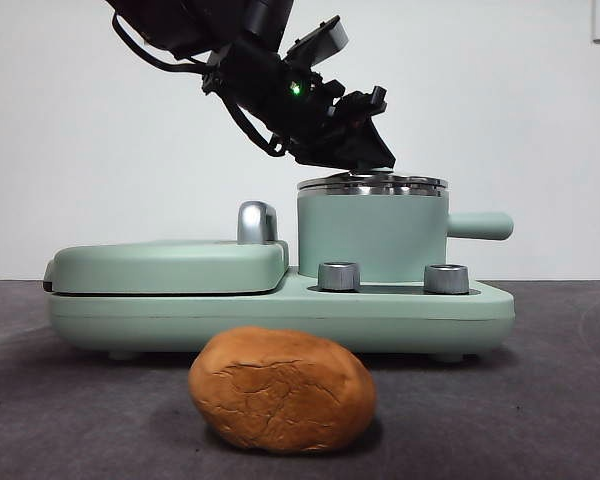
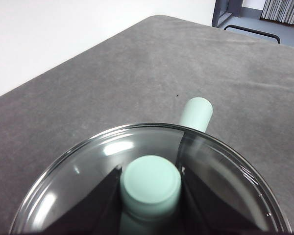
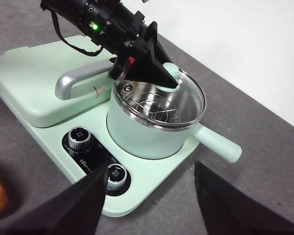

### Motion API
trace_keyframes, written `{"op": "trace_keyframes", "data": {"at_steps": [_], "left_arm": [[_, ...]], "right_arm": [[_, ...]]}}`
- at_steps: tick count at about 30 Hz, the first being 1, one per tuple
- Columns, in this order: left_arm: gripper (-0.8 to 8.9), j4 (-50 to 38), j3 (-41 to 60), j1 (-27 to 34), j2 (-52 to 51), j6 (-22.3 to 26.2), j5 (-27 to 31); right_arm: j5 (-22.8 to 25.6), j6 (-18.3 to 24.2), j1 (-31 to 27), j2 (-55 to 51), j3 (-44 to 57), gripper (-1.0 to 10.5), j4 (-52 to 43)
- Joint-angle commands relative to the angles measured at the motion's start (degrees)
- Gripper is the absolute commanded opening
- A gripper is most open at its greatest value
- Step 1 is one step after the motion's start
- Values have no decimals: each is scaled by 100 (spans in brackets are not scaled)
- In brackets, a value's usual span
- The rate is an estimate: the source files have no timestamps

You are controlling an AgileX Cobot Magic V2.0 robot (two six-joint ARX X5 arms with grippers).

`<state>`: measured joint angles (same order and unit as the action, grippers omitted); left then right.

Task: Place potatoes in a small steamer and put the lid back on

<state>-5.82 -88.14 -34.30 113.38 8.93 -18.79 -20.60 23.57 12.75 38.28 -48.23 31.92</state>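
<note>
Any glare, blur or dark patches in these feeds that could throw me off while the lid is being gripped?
Left wrist view: bright window glare streaks the glass lid, and the knob looks soft, too near the lens. Right wrist view: the right gripper shows as blurred black wedges; the small steamer is sharp, its steel rim gleaming. Front view: even light, soft shadow under the potato, left gripper a dark mass.

We see the potato (image 1: 282,390) on the surface (image 1: 540,400), in front of the cooker base (image 1: 280,315); the small steamer (image 1: 372,235) stands on that base, the lid (image 1: 372,184) on top.
</note>
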Motion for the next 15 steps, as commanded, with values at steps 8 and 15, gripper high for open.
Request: {"op": "trace_keyframes", "data": {"at_steps": [8, 15], "left_arm": [[15, -120, -151, -17, -844, -42, -2], [15, 883, -151, -15, -1753, -127, 256]], "right_arm": [[2, -105, 24, 20, -96, 279, -59], [-35, -109, 26, 17, -96, 279, -61]]}}
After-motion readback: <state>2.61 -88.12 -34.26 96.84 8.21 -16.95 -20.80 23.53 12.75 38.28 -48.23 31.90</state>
